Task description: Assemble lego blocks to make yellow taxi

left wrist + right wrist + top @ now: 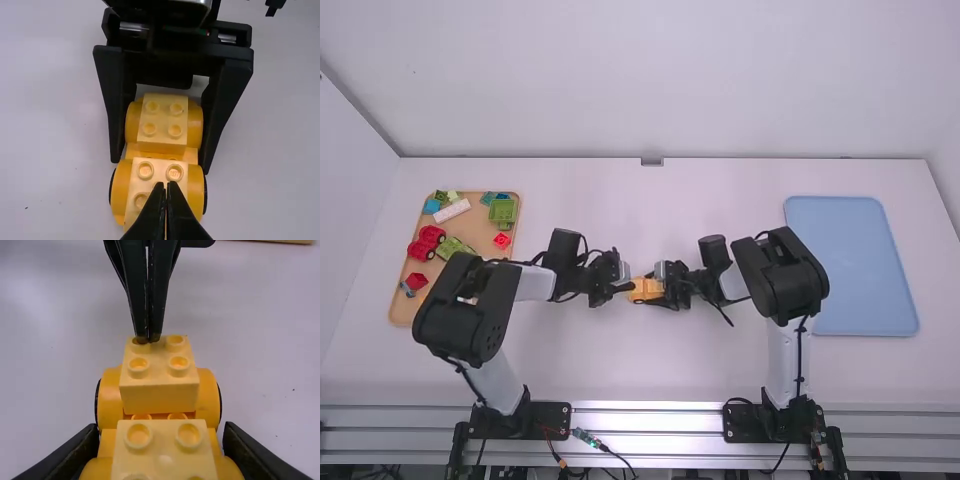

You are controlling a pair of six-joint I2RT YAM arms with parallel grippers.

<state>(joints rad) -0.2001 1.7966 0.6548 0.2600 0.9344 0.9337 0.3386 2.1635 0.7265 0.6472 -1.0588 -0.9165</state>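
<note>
Gripping the yellow toy car [643, 291] along both flanks at one end, the right gripper [656, 291] has a black finger on each side of it. The left gripper [627, 287] is closed, its two fingers pressed together, and their tips sit at a corner stud of the block [159, 392] on the car's other end. A second block [162, 120] sits between the right gripper's fingers. The car lies between the two arms, well apart from the wooden tray [393, 317] and the blue tray [860, 265].
</note>
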